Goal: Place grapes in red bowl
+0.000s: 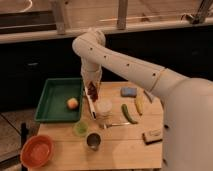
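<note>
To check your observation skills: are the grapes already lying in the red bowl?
No: the red bowl sits empty at the table's front-left corner, while the gripper holds the grapes above the table.

glossy plastic red bowl (37, 150), wooden table (125, 150) (matt)

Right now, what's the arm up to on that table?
The robot arm's gripper is shut on a small bunch of dark grapes and holds it above the wooden table, by the right edge of the green tray and next to a white cup. The red bowl sits at the table's near left corner with nothing visible in it, so the grapes are not yet placed.
</note>
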`<move>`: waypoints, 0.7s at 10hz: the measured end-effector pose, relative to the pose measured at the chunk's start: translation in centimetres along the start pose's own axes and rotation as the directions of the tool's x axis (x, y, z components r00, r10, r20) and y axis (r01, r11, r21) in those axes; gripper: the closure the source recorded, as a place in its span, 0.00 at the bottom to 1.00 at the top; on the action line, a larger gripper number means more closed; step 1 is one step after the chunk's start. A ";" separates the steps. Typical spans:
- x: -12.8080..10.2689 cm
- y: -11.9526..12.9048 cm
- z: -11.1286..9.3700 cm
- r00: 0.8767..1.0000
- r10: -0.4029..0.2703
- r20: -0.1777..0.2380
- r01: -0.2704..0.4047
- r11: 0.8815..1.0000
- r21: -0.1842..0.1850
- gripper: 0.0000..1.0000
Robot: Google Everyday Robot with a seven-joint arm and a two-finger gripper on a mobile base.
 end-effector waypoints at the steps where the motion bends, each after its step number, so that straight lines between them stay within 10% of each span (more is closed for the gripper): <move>1: 0.4 0.3 0.0 1.000 -0.006 0.005 0.006 1.000 0.003 0.97; 7: 2.2 -1.6 0.7 0.995 -0.099 0.024 0.099 0.995 -0.008 0.97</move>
